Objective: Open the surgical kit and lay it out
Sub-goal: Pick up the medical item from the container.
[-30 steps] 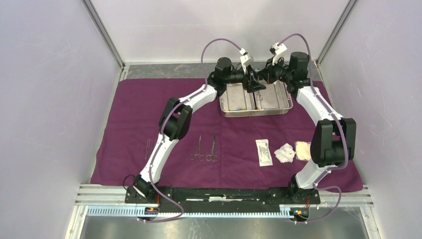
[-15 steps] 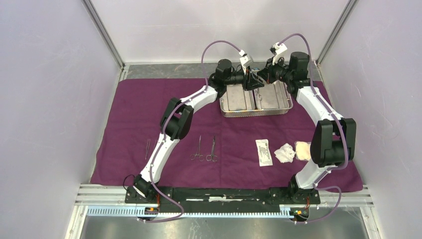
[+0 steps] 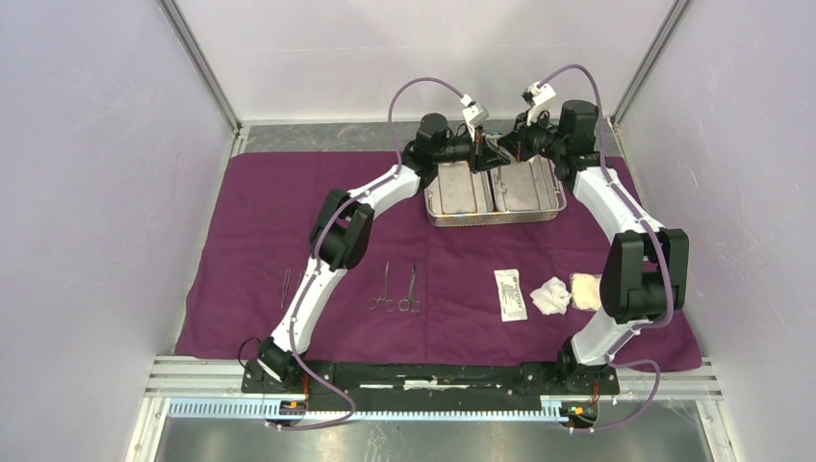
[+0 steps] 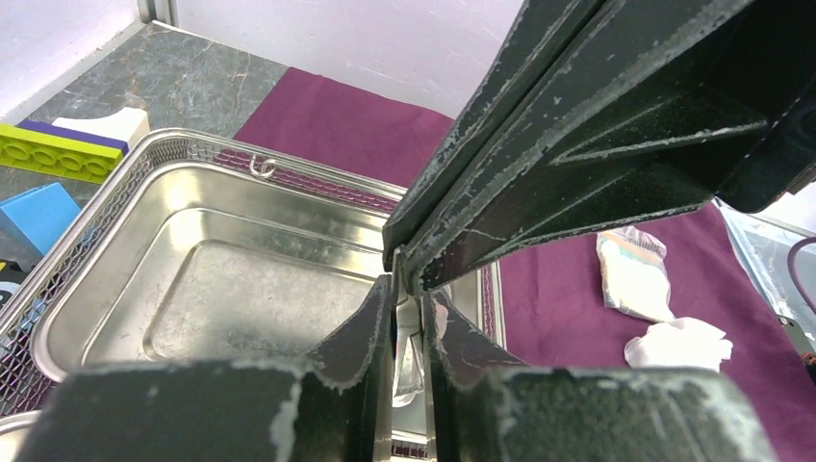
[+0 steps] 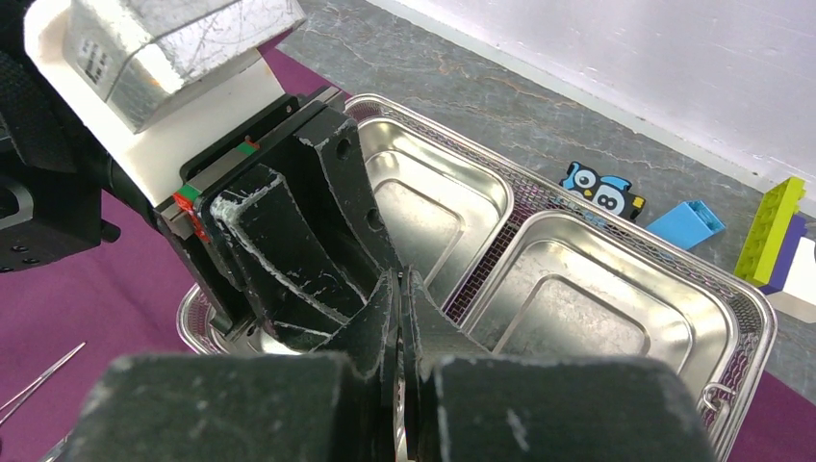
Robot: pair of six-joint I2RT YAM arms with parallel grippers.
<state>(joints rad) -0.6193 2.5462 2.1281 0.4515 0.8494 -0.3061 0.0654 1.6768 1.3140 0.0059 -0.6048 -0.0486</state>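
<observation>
The plum-purple cloth [image 3: 241, 212] lies spread on the table. At its far middle stands the steel two-compartment tray [image 3: 496, 219], both pans bare. Both grippers meet over the divider at its far rim. My left gripper [image 3: 487, 154] [image 4: 412, 289] has its fingers closed in on a thin shiny metal item at the right gripper's tips. My right gripper [image 3: 501, 152] [image 5: 399, 279] is shut high above the tray, tip to tip with the left one. Two scissor-handled instruments [image 3: 383, 289] [image 3: 412, 289] and tweezers [image 3: 285, 286] lie near front left. The white packet [image 3: 511, 294] and gauze pads [image 3: 551, 295] lie front right.
Behind the tray, on the grey stone strip, sit a yellow-green block [image 5: 770, 226], a blue block [image 5: 685, 224] and a small owl figure [image 5: 597, 191]. Side walls and a back wall close in the table. My right arm's elbow [image 3: 643, 274] hangs over the cloth's right side.
My left gripper's jaws have narrowed from wide apart to a thin gap round the thin metal item, and it has shifted slightly toward the tray's far rim. The right gripper has stayed shut in place.
</observation>
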